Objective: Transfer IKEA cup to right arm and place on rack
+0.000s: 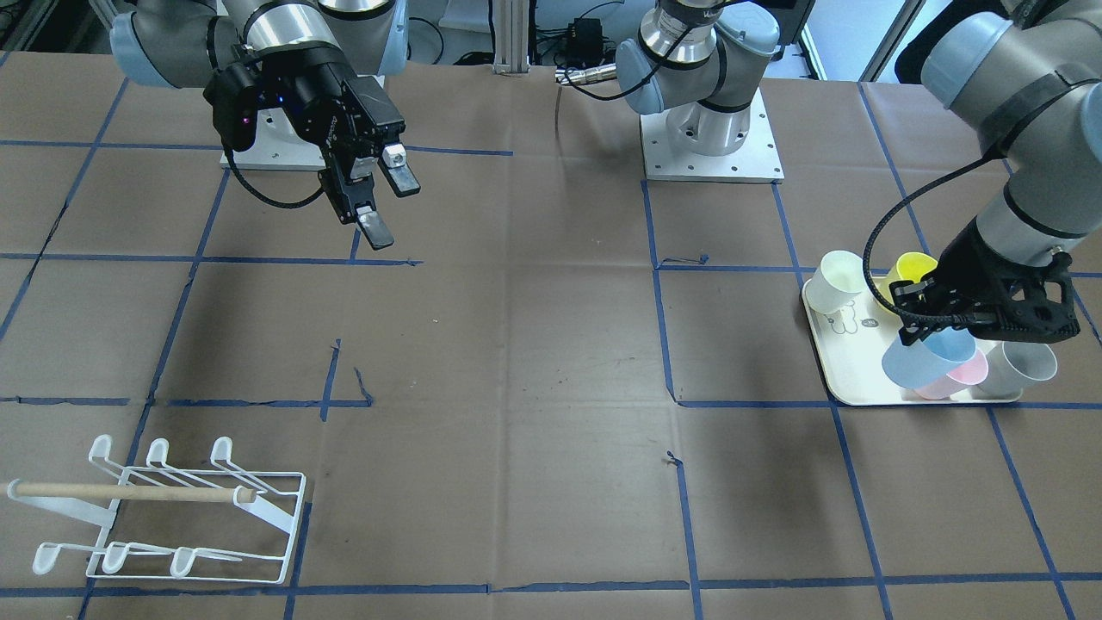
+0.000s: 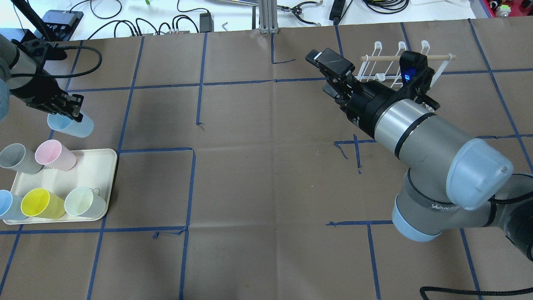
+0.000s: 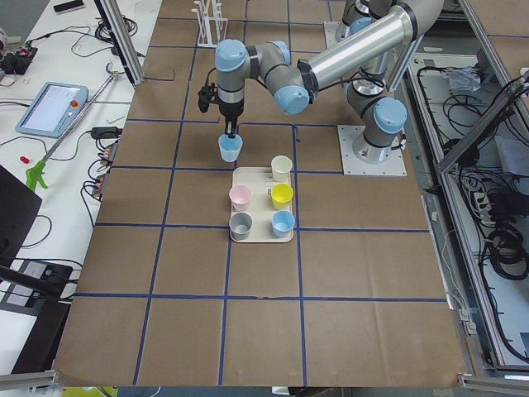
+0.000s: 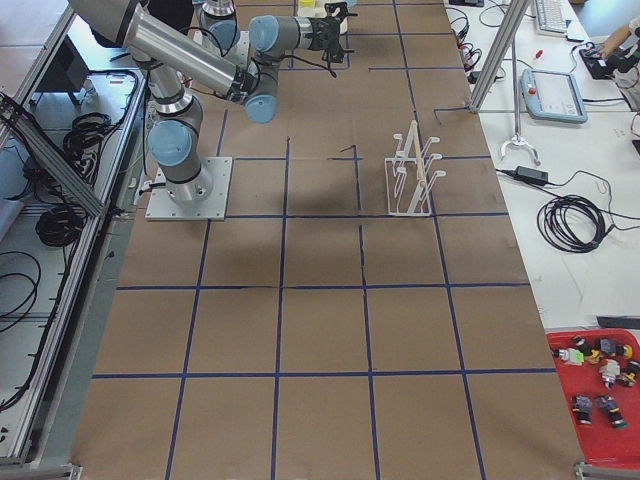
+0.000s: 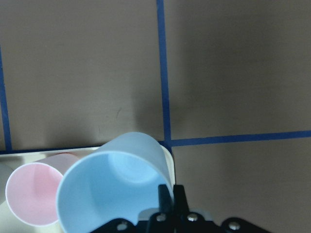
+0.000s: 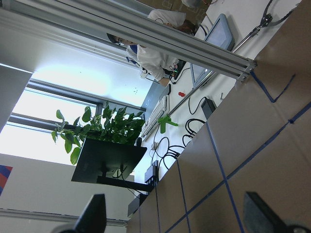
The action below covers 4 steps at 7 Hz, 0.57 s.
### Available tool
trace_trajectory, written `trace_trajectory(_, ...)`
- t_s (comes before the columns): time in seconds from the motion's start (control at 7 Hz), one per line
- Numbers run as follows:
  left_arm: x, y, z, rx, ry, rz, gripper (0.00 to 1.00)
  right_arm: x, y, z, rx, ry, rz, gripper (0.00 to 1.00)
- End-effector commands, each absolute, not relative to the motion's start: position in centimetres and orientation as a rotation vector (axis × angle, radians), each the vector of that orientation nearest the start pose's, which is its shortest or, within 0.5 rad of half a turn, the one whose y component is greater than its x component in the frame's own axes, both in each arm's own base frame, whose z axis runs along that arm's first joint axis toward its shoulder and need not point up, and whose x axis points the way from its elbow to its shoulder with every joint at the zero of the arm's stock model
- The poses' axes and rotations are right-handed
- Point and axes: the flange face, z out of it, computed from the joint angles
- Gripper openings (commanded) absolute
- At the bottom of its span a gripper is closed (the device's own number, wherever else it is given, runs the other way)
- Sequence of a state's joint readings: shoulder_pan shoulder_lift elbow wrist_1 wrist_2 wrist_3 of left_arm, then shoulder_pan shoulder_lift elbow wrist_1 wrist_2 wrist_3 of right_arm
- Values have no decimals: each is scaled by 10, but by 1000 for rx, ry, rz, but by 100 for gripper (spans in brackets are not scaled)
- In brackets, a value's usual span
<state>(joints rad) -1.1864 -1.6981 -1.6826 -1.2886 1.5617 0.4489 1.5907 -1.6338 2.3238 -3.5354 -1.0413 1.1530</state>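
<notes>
My left gripper (image 2: 77, 114) is shut on the rim of a light blue IKEA cup (image 2: 70, 126), holding it tilted just above the far edge of the cream tray (image 2: 89, 173). The left wrist view shows the cup (image 5: 114, 189) from above, with both fingers (image 5: 166, 196) pinching its wall. From the front, the same cup (image 1: 925, 362) hangs under that gripper (image 1: 917, 331). My right gripper (image 1: 389, 207) hovers open and empty over the table's middle, pointing away from the robot; its fingertips (image 6: 97, 213) frame the right wrist view. The white wire rack (image 1: 164, 508) stands beyond the right arm (image 2: 416, 125).
On the tray stand a grey cup (image 2: 16, 158), a pink cup (image 2: 54, 155), a second blue cup (image 2: 8, 204), a yellow cup (image 2: 41, 203) and a pale green cup (image 2: 85, 202). Brown paper with blue tape lines covers the table. Cables and gear lie along the far edge.
</notes>
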Motion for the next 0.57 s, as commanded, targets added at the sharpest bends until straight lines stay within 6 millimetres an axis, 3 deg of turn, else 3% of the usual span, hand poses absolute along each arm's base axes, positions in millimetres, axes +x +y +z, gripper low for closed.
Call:
trace_trajectory(0.0,-20,-563,466,123,3143,-41,0,191,-371,389,777,1735,-814,100)
trace_trajectory(0.29,-104,-555,476,151,3211,-91,0,190,-375,380,793,1745,-798,100)
trace_trajectory(0.43,-120,-550,480,98,3275,-118,0,190,-376,382,793,1742,-804,100)
